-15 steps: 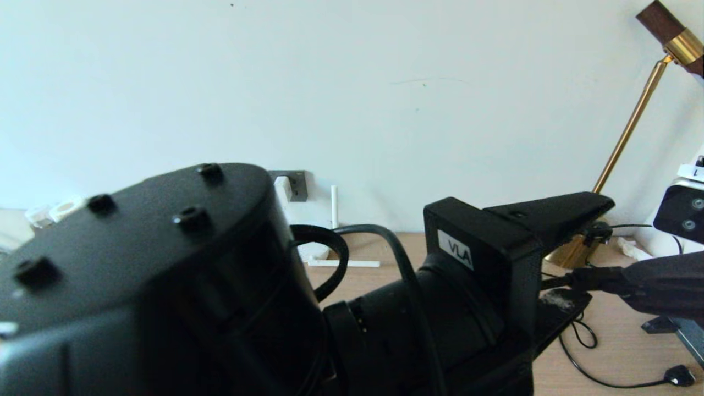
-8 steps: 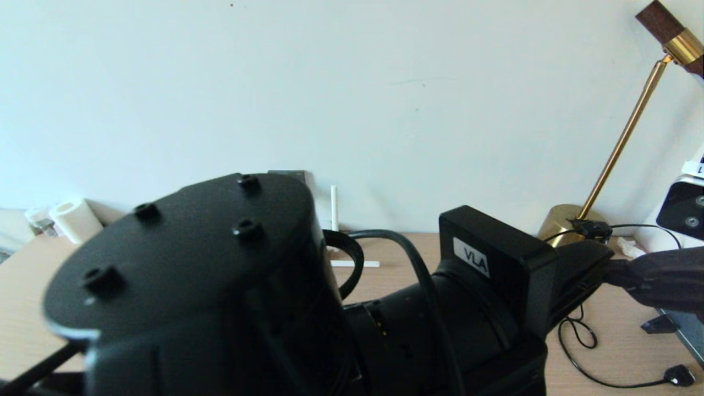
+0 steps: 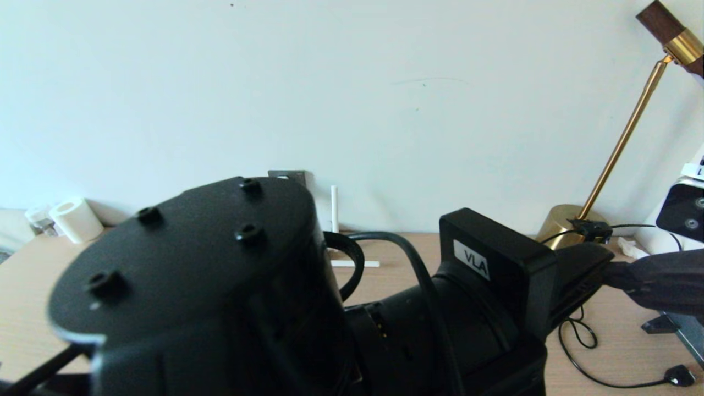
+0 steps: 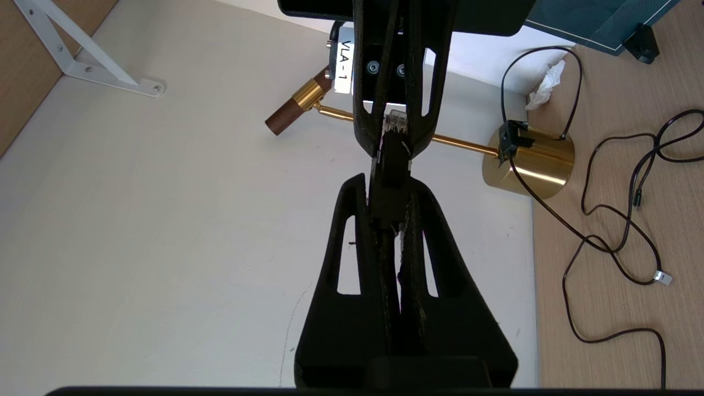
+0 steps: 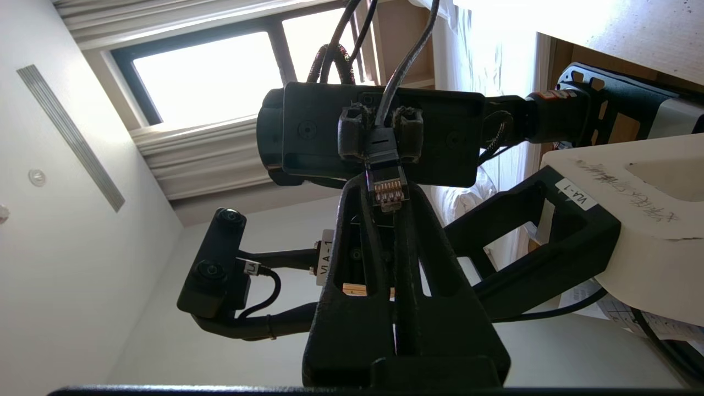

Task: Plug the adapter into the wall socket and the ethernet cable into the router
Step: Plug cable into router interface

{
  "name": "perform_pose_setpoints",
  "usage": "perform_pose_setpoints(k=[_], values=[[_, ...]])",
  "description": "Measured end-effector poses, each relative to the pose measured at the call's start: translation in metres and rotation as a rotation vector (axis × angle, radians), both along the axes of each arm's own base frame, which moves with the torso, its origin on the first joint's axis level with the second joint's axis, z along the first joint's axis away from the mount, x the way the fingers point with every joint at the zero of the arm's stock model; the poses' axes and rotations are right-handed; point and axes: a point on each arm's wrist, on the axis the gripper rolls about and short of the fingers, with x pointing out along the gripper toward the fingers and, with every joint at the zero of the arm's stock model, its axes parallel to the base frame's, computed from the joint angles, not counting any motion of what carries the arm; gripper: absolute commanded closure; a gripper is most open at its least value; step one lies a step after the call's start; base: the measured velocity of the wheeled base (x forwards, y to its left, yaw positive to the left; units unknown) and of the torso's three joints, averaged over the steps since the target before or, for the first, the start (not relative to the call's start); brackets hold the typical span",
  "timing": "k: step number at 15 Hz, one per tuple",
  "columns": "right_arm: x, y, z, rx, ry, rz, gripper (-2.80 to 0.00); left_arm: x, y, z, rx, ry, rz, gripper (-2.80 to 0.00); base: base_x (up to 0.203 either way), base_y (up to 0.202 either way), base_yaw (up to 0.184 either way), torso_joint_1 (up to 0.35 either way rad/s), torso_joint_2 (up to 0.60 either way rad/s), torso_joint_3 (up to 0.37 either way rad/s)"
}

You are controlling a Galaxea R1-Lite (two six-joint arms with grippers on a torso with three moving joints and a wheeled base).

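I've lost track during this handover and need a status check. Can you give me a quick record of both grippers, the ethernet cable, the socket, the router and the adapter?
left gripper: fingers shut on the connector end of the thick black ethernet cable
right gripper: tip to tip with the left, fingers shut on the same connector
connector: gold contacts exposed, held in the air, not plugged in
dark grey wall socket: only the top edge shows above the left arm
white router: two antennas visible
adapter: hidden
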Motion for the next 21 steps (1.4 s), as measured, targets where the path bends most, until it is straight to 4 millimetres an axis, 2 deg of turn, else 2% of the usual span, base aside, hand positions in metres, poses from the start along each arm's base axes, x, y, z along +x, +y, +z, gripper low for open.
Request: perform_pose_setpoints(k=[1, 2, 7, 10, 14, 19, 21], values=[[0.0, 0.0, 0.0, 0.0, -0.004, 0.002, 0.0, 0.0, 0.0, 0.0, 0.0, 0.0, -0.001, 0.0, 0.0, 0.0, 0.0, 0.0, 0.0, 0.0], [-0.001, 0.0, 0.0, -0.001, -0.006, 0.004, -2.8, 0.0, 0.0, 0.0, 0.001, 0.0, -0.003, 0.0, 0.0, 0.0, 0.0, 0.0, 0.0, 0.0], [-0.002, 0.001, -0.001, -0.005, -0.013, 0.004, -2.8, -0.001, 0.003, -0.002, 0.001, 0.008, -0.004, 0.0, 0.0, 0.0, 0.0, 0.0, 0.0, 0.0], [-0.006, -0.005, 0.0, -0.006, -0.041, -0.057, -2.8, -0.002, 0.01, -0.004, -0.022, 0.126, -0.019, 0.0, 0.0, 0.0, 0.0, 0.0, 0.0, 0.0], [-0.017, -0.013, 0.005, -0.025, -0.124, -0.224, -2.8, -0.007, 0.022, -0.011, -0.079, 0.502, -0.09, 0.0, 0.0, 0.0, 0.0, 0.0, 0.0, 0.0], [-0.025, -0.016, 0.006, -0.019, -0.144, -0.23, -2.8, -0.011, 0.023, -0.011, -0.236, 1.005, -0.209, 0.0, 0.0, 0.0, 0.0, 0.0, 0.0, 0.0], [-0.027, -0.016, 0.006, -0.017, -0.15, -0.23, -2.8, -0.017, 0.023, -0.005, -0.302, 1.242, -0.265, 0.0, 0.0, 0.0, 0.0, 0.0, 0.0, 0.0]])
